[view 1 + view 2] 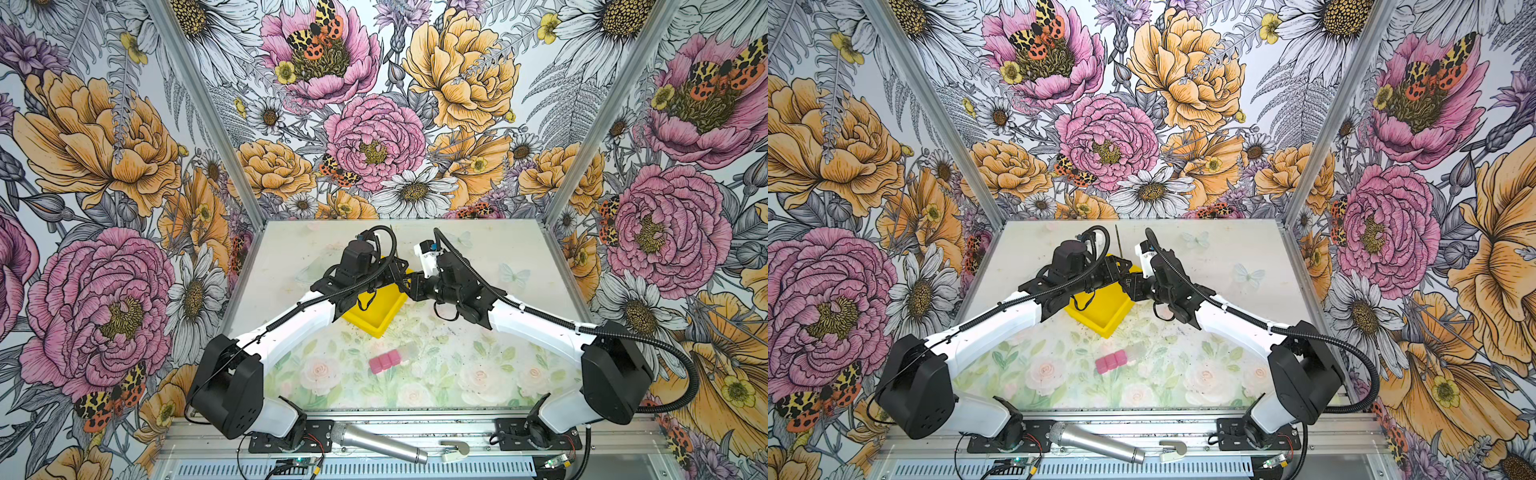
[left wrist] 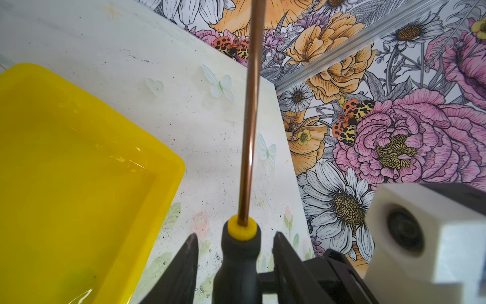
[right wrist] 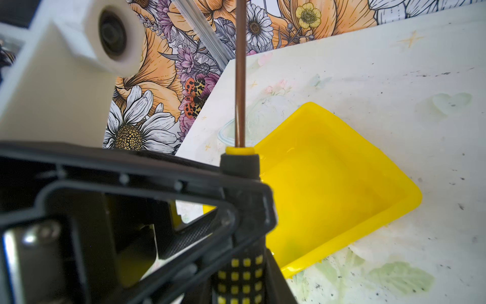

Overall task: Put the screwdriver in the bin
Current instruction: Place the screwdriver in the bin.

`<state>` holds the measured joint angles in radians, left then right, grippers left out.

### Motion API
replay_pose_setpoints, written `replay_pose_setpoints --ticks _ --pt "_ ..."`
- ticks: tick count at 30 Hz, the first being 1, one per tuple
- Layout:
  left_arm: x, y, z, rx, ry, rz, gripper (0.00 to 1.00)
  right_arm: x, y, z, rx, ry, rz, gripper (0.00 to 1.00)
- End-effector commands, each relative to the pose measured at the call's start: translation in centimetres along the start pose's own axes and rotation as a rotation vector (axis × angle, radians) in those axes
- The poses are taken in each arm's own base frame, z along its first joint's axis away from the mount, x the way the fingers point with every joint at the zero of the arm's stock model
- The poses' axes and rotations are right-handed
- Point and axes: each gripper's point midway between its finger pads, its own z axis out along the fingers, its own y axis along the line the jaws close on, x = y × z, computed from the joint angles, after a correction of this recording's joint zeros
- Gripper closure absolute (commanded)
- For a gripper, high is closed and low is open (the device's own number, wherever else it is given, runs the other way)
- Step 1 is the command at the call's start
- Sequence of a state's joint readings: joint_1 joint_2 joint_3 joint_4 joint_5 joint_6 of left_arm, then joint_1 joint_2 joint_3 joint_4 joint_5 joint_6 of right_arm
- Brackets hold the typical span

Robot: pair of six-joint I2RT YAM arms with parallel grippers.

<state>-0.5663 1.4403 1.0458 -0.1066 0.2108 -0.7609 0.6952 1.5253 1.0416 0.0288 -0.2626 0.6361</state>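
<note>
**Screwdriver held aloft at the bin's far corner**

I am seeing very little of the handover from above. In both top views the two wrists are crowding together and hiding the handle, so only the thin shaft is poking out behind them. In both wrist views the shaft tip is running off the frame edge.

The right gripper (image 1: 412, 287) is clenching the screwdriver (image 2: 249, 126) by its dotted handle and holding it off the table (image 2: 184, 110). The left gripper (image 2: 234, 237) is straddling the handle just below the yellow collar. Slivers of table are showing on both sides near its fingertips (image 2: 193, 243). I cannot tell whether it is pressing lower down.

The bin (image 1: 368, 326) is sitting beneath the wrists, its far part covered in both top views. The wrist views are showing plain yellow floor. I cannot tell whether the screwdriver is hanging over the rim or just outside it.
</note>
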Motion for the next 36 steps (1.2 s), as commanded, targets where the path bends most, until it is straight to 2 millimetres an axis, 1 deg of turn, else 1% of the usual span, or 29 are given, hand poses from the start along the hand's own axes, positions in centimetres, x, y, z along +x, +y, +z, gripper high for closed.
replay_pose_setpoints --ticks 1,3,5,8,10,13,15,16,19,23,27,28,30,32,33,36 --pt "-0.8 -0.3 0.2 0.018 -0.015 -0.006 0.56 -2.0 1.9 0.4 -0.058 -0.045 -0.026 1.0" --pt "-0.9 -0.2 0.2 0.02 -0.015 -0.011 0.59 -1.9 1.9 0.7 -0.061 -0.038 -0.027 1.0" --pt "-1.1 0.0 0.2 0.023 -0.018 -0.016 0.65 -1.9 2.0 0.9 -0.064 -0.036 -0.031 1.0" --pt "-1.3 0.3 0.1 0.022 -0.021 -0.022 0.72 -1.9 2.0 1.0 -0.06 -0.032 -0.038 1.0" --pt "-1.4 0.4 0.0 0.028 -0.022 -0.027 0.79 -1.9 1.9 1.1 -0.057 -0.033 -0.038 1.0" --pt "-1.5 0.3 0.0 0.034 -0.021 -0.028 0.84 -2.0 1.9 1.2 -0.056 -0.031 -0.041 0.99" --pt "-1.5 0.3 0.0 0.038 -0.017 -0.029 0.87 -1.9 1.8 1.4 -0.055 -0.028 -0.043 0.98" --pt "-1.6 0.4 -0.1 0.039 -0.017 -0.028 0.92 -2.0 1.7 1.4 -0.049 -0.026 -0.042 0.96" --pt "-1.9 0.6 -0.4 0.036 -0.025 -0.03 1.0 -1.7 1.3 1.5 -0.021 -0.018 -0.047 0.8" --pt "-2.3 0.7 -0.9 0.033 -0.034 -0.023 1.0 -1.5 0.5 1.2 0.023 -0.015 -0.055 0.63" --pt "-2.7 0.8 -1.3 0.03 -0.034 -0.009 1.0 -1.7 0.4 0.9 0.042 -0.026 -0.068 0.41" --pt "-2.9 0.9 -1.5 0.027 -0.036 -0.009 1.0 -1.8 0.4 0.8 0.047 -0.027 -0.074 0.39" --pt "-3.1 1.3 -1.6 0.019 -0.036 -0.011 1.0 -2.0 0.6 0.6 0.052 -0.03 -0.087 0.23" --pt "-3.4 1.8 -1.8 0.011 -0.038 -0.013 1.0 -2.0 0.5 0.3 0.065 -0.032 -0.098 0.03" --pt "-3.6 2.1 -1.8 0.0 -0.038 -0.01 1.0 -2.1 0.2 -0.1 0.082 -0.03 -0.11 0.01" --pt "-4.3 3.1 -2.4 -0.046 -0.045 0.008 1.0 -2.4 -0.7 -1.2 0.136 -0.047 -0.127 0.01"
